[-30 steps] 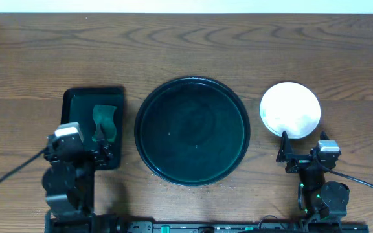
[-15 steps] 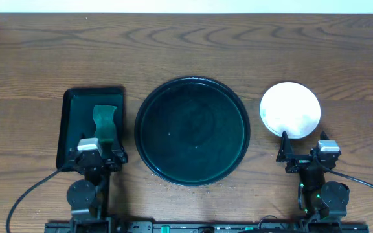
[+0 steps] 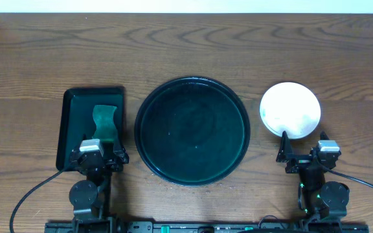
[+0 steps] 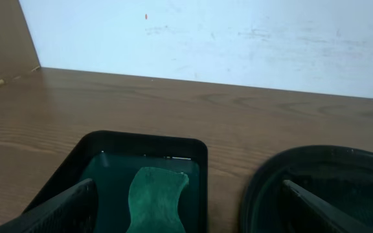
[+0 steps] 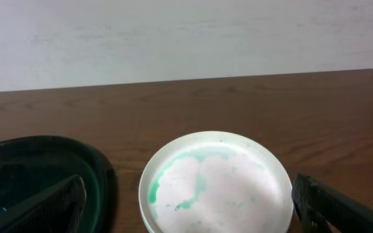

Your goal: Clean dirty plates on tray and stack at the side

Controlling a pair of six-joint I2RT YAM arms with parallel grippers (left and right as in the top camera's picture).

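The large round dark tray [image 3: 192,131] sits mid-table with nothing on it; its rim shows in the left wrist view [image 4: 316,158] and the right wrist view [image 5: 37,155]. The white plates [image 3: 290,110] stand to its right as one round shape; how many are stacked I cannot tell. The top one carries green smears in the right wrist view [image 5: 215,184]. My left gripper [image 3: 97,157] is open and empty at the near end of the small tray. My right gripper [image 3: 306,157] is open and empty just in front of the plates.
A small rectangular dark green tray [image 3: 74,107] lies left of the round tray and holds a wavy green sponge [image 3: 103,122], also in the left wrist view [image 4: 155,197]. A pale wall runs along the table's far edge.
My left arm has drawn back toward the near table edge and settled lower at the near end of the small tray. The right arm, plates and trays have not moved.
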